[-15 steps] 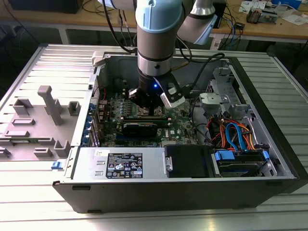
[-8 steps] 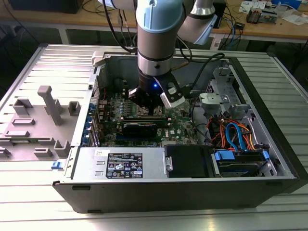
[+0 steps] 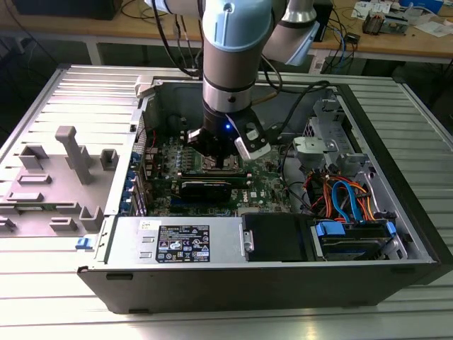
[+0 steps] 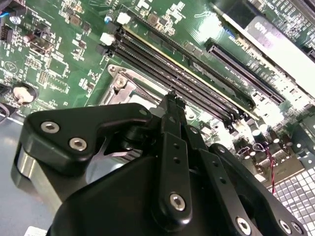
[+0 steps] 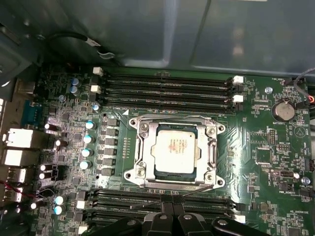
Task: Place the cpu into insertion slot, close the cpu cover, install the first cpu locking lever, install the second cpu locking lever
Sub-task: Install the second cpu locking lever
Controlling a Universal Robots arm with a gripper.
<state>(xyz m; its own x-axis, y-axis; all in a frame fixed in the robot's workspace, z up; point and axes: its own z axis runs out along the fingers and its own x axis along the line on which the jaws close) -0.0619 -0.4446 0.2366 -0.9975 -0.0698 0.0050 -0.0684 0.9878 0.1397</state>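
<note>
The cpu [image 5: 175,150] is seen seated in the insertion slot [image 5: 140,164] under the closed cpu cover [image 5: 212,153], with the gripper [image 5: 171,212] pinched together just beside it, nothing held.

I'm working in an electronics lab or workshop: an opened grey desktop computer case [image 3: 396,234] lies on a ribbed aluminium worktable [image 3: 85,92], and behind it long wooden benches [image 3: 396,44] carry cables and small circuit boards.

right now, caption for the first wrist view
End effector hovering beside the cpu seated in the insertion slot, cpu cover closed.
</note>
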